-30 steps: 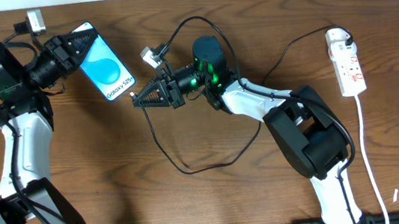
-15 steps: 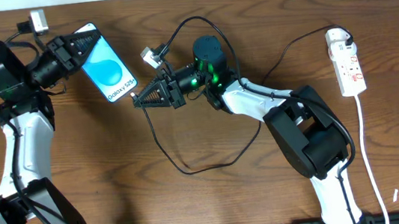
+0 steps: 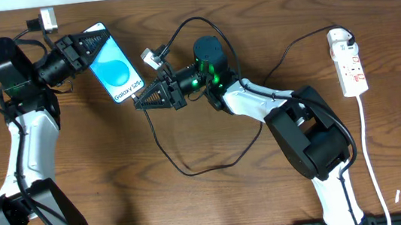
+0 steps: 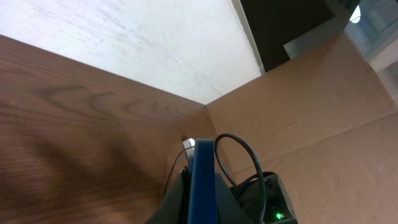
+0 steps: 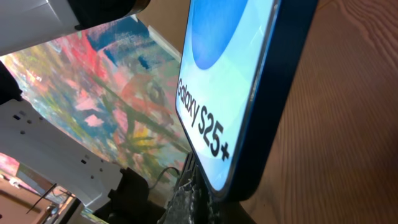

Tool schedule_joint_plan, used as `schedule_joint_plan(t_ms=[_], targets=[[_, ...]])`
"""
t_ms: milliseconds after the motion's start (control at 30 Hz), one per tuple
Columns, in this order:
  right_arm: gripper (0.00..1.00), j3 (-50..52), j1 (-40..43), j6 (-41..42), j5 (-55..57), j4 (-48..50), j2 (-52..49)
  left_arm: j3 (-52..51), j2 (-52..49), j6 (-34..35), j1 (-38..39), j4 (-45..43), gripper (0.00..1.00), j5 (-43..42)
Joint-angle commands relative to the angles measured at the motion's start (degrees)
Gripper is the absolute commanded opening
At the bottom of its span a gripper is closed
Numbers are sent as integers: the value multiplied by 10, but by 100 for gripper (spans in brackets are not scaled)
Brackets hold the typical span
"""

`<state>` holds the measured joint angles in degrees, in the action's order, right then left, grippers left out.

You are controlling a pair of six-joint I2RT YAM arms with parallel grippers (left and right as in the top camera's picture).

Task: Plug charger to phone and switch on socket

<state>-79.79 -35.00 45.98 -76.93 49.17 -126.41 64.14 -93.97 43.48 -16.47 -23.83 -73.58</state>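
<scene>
Left gripper (image 3: pixel 94 43): clamped tight on the far end of the phone, up at the back left of the table (image 3: pixel 77 157).
Left wrist view: there's the phone (image 4: pixel 200 180) edge-on, a thin blue strip standing between my two dark fingers (image 4: pixel 171 202).
Phone (image 3: pixel 114 64): blue screen facing up, angled across the wood, the end with the black text pointing down-right at my other hand.
Right gripper (image 3: pixel 140 98): pinched narrow on the charger's free end, its tip just beside the phone's lower corner; the plug itself is too small to make out.
Right wrist view: the phone (image 5: pixel 236 93) looms large, its bottom edge right above my fingertips (image 5: pixel 186 199).
Charger (image 3: pixel 185 172): black cable drops from my right fingers, loops across mid-table and runs off right.
Socket (image 3: pixel 348 61): white strip lying far right, well apart from both hands, white cord (image 3: pixel 372 153) trailing toward the front edge.
</scene>
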Motion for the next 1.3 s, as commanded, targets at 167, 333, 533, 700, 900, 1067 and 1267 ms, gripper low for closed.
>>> schedule_joint_plan(t_ms=[167,333,533,700,900,1067,1267], targets=[[1,-11,0,-29,0,-9,6,-1,11,2,-5,-33,7,-18],[1,-11,3,-86,-2,-57,3,-1,11,5,-19,-35,7,-20],[1,-11,3,-94,-4,-48,-26,-1,11,6,-26,-35,7,-25],[1,-12,3,-41,-15,40,-64,-1,11,5,-26,-35,8,-24],[1,-12,3,67,-15,186,-93,-1,11,5,-26,-35,7,-25],[1,-12,0,140,-15,278,-93,-1,11,5,-26,-35,8,-25],[1,-12,-9,200,-3,330,-93,-1,11,5,-26,-35,8,-40]])
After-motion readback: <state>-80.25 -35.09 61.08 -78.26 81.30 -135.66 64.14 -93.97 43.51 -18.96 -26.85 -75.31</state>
